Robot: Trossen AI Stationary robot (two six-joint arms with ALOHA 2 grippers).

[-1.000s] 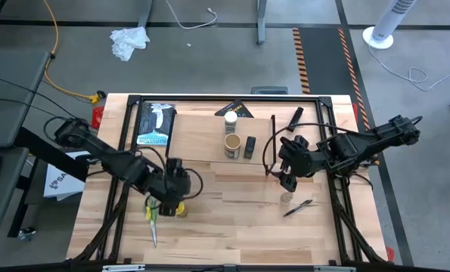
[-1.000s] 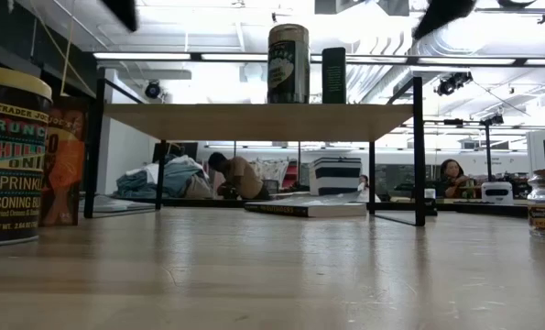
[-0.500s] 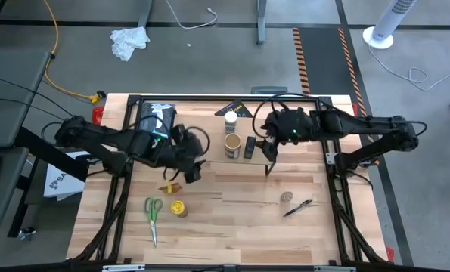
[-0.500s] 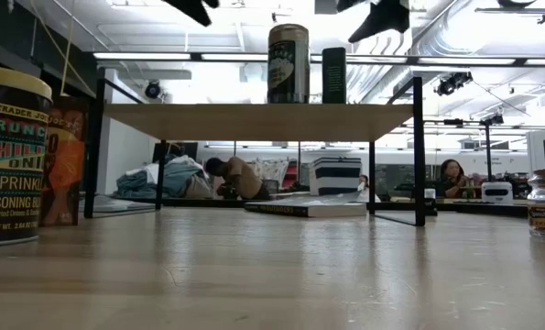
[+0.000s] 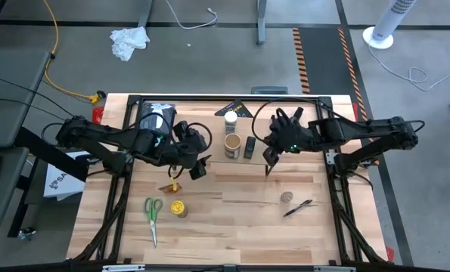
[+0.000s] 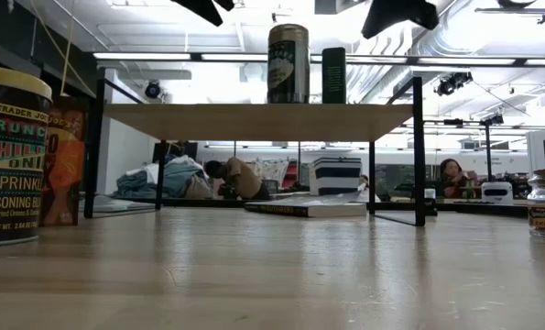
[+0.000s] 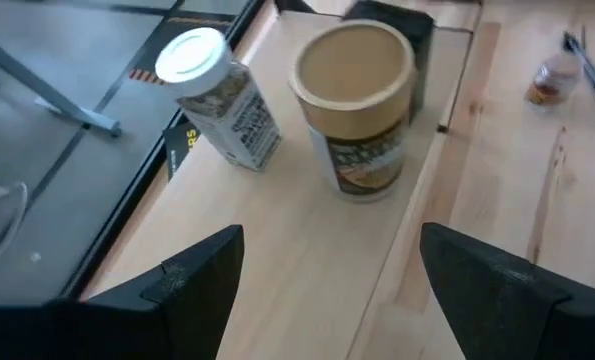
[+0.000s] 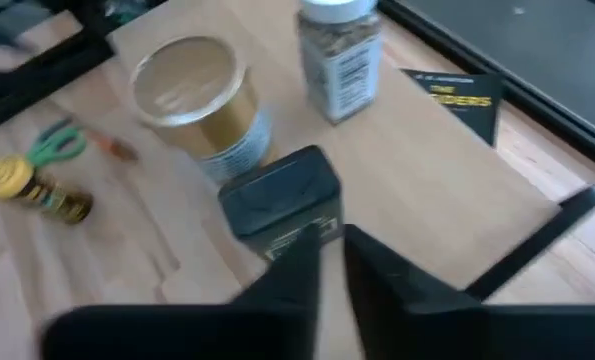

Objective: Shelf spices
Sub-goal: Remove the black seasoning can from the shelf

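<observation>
The shelf (image 5: 209, 143) stands on thin black legs at the table's far middle. On its flat top (image 6: 254, 119) stand three spices: a white-lidded jar (image 7: 217, 95), a wide tan round jar (image 7: 362, 100) and a small black tin (image 8: 277, 205). A yellow-lidded jar (image 5: 178, 208), an orange-brown packet (image 5: 170, 187) and a tiny brown jar (image 5: 287, 197) sit on the table. My left gripper (image 7: 342, 290) hovers open above the shelf's left front, holding nothing. My right gripper (image 8: 329, 270) hangs shut just right of the black tin, above the shelf's right end.
Green-handled scissors (image 5: 152, 211) lie beside the yellow-lidded jar. A black marker (image 5: 296, 208) lies by the tiny brown jar. A book (image 5: 155, 125) lies at the far left and a dark booklet (image 8: 452, 100) behind the shelf. Bare wood spans the near part of the table.
My left gripper has risen from over the yellow-lidded jar and gone toward the far edge and right, to the shelf's left front. My right gripper has left the tiny brown jar and gone toward the far edge, to the shelf's right end. No spice has moved.
</observation>
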